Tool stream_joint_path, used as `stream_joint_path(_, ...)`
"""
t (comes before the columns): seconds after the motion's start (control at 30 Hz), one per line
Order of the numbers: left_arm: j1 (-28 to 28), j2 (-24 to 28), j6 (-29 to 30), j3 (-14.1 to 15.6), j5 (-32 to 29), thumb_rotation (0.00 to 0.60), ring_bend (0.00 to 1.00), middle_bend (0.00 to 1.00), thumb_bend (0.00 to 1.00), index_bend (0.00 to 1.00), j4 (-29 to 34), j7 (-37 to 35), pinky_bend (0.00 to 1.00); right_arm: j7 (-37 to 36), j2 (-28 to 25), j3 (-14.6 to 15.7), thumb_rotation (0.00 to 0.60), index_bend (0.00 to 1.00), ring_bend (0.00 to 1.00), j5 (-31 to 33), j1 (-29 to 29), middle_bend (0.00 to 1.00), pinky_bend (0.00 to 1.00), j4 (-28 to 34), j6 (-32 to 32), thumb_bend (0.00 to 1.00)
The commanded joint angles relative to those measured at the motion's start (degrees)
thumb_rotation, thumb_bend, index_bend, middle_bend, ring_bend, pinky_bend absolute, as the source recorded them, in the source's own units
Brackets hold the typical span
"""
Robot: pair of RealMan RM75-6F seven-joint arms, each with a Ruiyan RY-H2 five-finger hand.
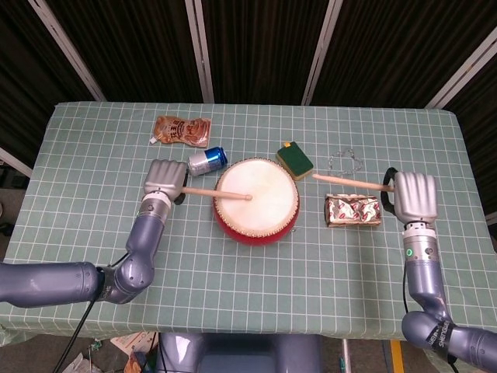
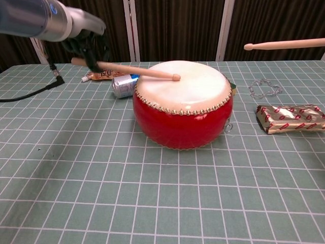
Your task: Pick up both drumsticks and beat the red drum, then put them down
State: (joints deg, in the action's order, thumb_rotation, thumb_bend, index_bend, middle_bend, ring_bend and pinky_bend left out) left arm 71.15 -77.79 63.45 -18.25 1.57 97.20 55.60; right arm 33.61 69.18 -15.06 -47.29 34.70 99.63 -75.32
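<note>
**Two drumsticks in grip, left stick down on the drumhead**

Two sticks are in play, one per hand. My left hand (image 1: 165,179) is clamped on the butt of the left drumstick (image 1: 216,193), which slopes down so that its tip lies on, or just above, the white skin of the red drum (image 1: 256,200); the chest view does not settle contact. Gripping at the butt leaves the whole shaft free to reach past the studded rim.

My right hand (image 1: 414,195) is closed around the right drumstick (image 1: 349,182), held well above the table. Its tip points toward the drum but stops short of the rim, beside the green sponge (image 1: 294,159), which I judge a ready position for the next stroke.

Clearances: the blue can (image 1: 206,161) lies just beside the left hand and the drum. The foil packet (image 1: 353,210) lies directly under the right stick. A brown pouch (image 1: 182,128) and a thin chain (image 1: 346,161) sit further back. Open tablecloth (image 1: 93,155) lies left of the left hand and in front of the drum, which I would favour for set-down.
</note>
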Motion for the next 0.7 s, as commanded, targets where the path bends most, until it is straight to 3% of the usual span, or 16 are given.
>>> stream_joint_path(0.03,-5.5,4.1,1.7,-4.6,22.6,0.6,1.0,1.0,0.54,0.79,4.7,-16.4,1.0,0.4,0.1,-0.2,0.6,0.97,1.0,-0.9,0.0,1.0,0.98,0.9,-0.9,0.66)
stream_joint_path(0.3,-11.6,7.8,2.5,-3.5,34.6,0.6,1.0,1.0,0.54,0.78,6.9,-25.7,1.0,-2.4,0.9,-0.9,0.6,0.97,1.0,-5.6,0.1,1.0,0.98,2.1,-2.0,0.66)
stream_joint_path(0.53,-13.4,10.5,0.7,-3.6,36.5,0.6,1.0,1.0,0.54,0.78,6.4,-29.0,1.0,-8.9,2.9,-1.9,0.6,0.97,1.0,-10.1,0.6,1.0,0.98,2.8,-0.6,0.66)
stream_joint_path(0.7,-14.0,11.2,-0.4,-3.5,36.9,0.6,1.0,1.0,0.54,0.78,5.8,-30.4,1.0,-10.8,5.1,-2.9,0.6,0.97,1.0,-8.6,1.3,1.0,0.98,3.1,0.7,0.66)
